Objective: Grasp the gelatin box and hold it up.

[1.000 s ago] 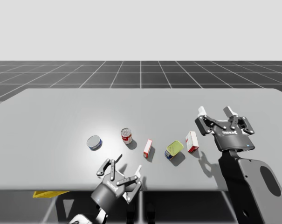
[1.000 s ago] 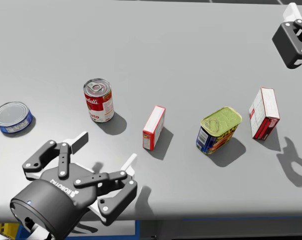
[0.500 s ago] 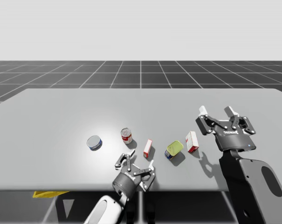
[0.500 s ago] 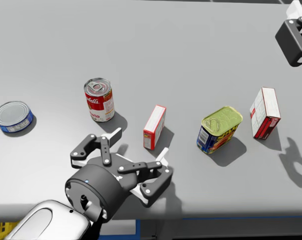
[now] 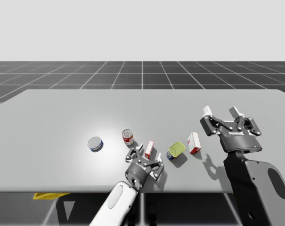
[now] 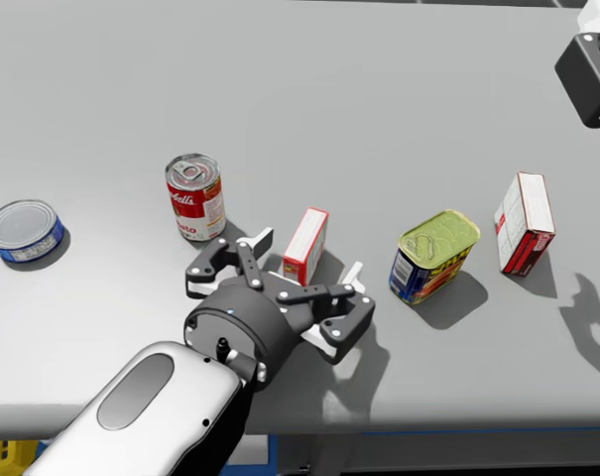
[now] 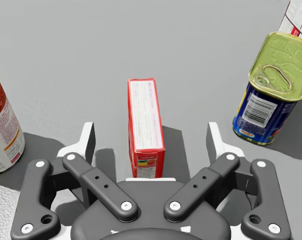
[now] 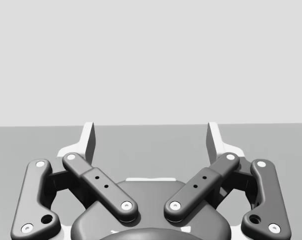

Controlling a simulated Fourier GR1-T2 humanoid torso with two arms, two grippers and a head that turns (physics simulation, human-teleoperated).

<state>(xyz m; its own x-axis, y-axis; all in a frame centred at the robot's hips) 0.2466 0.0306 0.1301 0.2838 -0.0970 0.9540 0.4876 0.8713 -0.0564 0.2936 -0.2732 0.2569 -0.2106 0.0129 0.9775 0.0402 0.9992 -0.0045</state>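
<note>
With left gripper [image 7: 151, 141] wide open, empty, astride the box [image 7: 145, 120]: push deeper, centre, pinch the broad faces squarely, then lift straight off the counter [image 7: 190, 45].

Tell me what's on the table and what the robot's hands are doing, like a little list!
Left hand: open, with a finger on each side of the slim red-and-white box, not touching it
Right hand: open, holding nothing, raised over the table's right side
Slim box: standing on the table, not lifted yet
Cans: red round can, flat blue can, blue can with yellow-green lid
Other box: wider red-and-white box, right of the yellow-lidded can
</note>
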